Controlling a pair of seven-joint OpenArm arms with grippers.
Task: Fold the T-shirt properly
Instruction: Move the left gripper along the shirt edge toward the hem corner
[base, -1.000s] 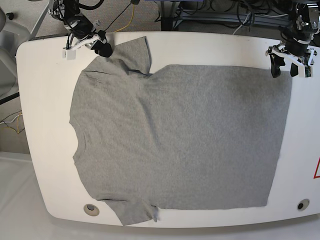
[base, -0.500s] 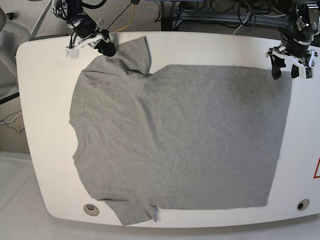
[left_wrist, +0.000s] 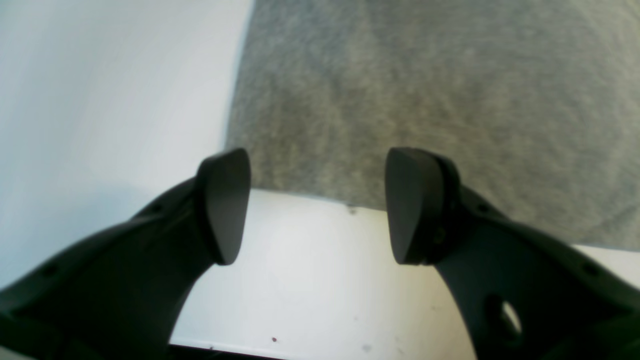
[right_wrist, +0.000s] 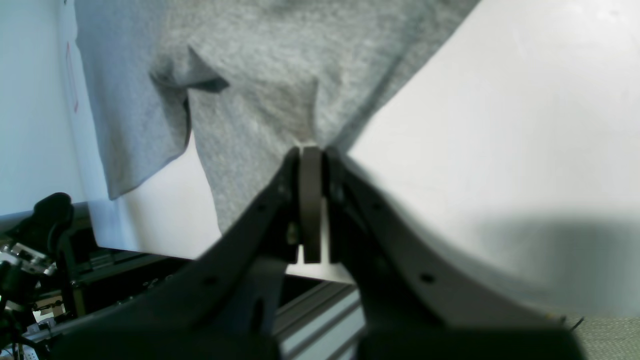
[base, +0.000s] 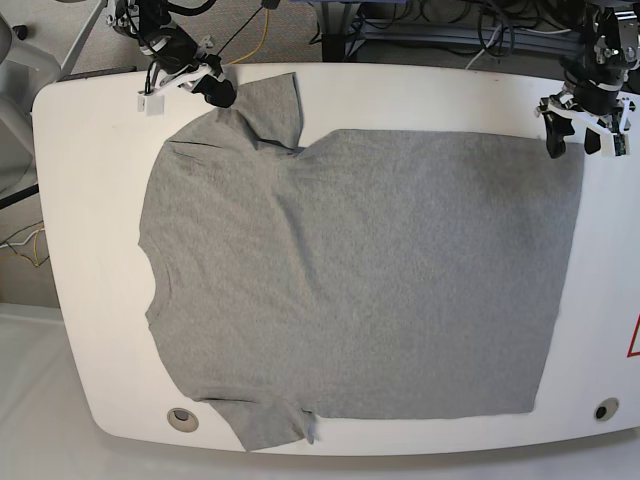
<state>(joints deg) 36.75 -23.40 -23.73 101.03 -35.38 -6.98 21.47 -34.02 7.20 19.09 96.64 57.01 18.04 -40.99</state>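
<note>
The heather-grey T-shirt (base: 360, 270) lies flat on the white table (base: 90, 200), neck to the left and hem to the right. My right gripper (base: 220, 94) is at the far left and is shut on the edge of the far sleeve (base: 268, 105). The right wrist view shows its jaws (right_wrist: 310, 155) pinching the grey fabric (right_wrist: 250, 75), which is pulled up into a fold. My left gripper (base: 572, 138) is open at the far right, just beyond the shirt's far hem corner. In the left wrist view its fingers (left_wrist: 320, 205) straddle bare table at the fabric's edge (left_wrist: 425, 90).
The table has a round hole near the front left (base: 182, 418) and another at the front right (base: 605, 410). A red mark (base: 634, 340) sits at the right edge. Cables and metal frames (base: 400, 25) lie beyond the far edge.
My right gripper has moved a little toward the far edge and to the right, and has closed on the sleeve edge. My left gripper has shifted slightly to the right and stays open.
</note>
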